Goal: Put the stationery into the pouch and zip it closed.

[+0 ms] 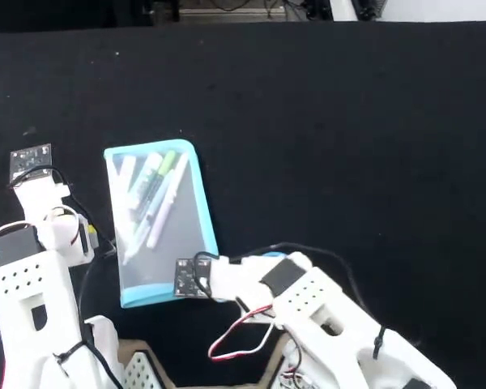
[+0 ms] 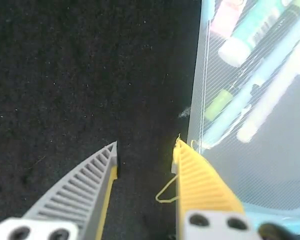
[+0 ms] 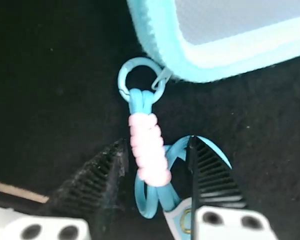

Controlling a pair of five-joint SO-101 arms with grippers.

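Two open end effectors at one pouch

One pouch (image 1: 164, 271) lies flat on the black worktop (image 1: 348, 146), in its left half and close to the near edge. Its long axis runs from the near edge toward the far edge, with the far end leaning a little toward the left edge. Several pens (image 1: 154, 194) show through its clear front. They lie roughly along that same axis, bunched in the far part of the pouch.

My left end effector (image 2: 146, 145) stands open beside the pouch's long left side and grips nothing. Its yellow finger (image 2: 197, 185) is right at the pouch's edge, though I cannot tell whether it touches. The grey finger (image 2: 85, 190) is over bare worktop, apart from the pouch.

My right end effector (image 3: 157, 142) is at the pouch's near right corner, also parted. The zip pull ring (image 3: 122, 85) hangs off that corner, and from it a blue cord (image 3: 150, 200) with a pink braid (image 3: 149, 147) trails away from the pouch. The braid lies between my two right fingers, which stand on either side of it without closing on it. The cord's loop runs up against one of them.
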